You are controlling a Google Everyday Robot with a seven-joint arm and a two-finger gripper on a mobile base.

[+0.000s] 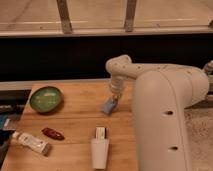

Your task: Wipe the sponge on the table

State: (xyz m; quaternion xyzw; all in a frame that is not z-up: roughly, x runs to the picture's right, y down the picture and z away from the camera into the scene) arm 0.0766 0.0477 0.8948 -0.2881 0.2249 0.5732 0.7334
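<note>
The light-blue sponge hangs over the wooden table right of its middle, tilted, with one end in my gripper. My gripper points down from the white arm and is shut on the sponge, holding it above the tabletop. The bulky white arm body covers the table's right part.
A green bowl sits at the table's back left. A dark red object and a white tube lie at the front left. A white tapered object lies near the front edge, just in front of the sponge.
</note>
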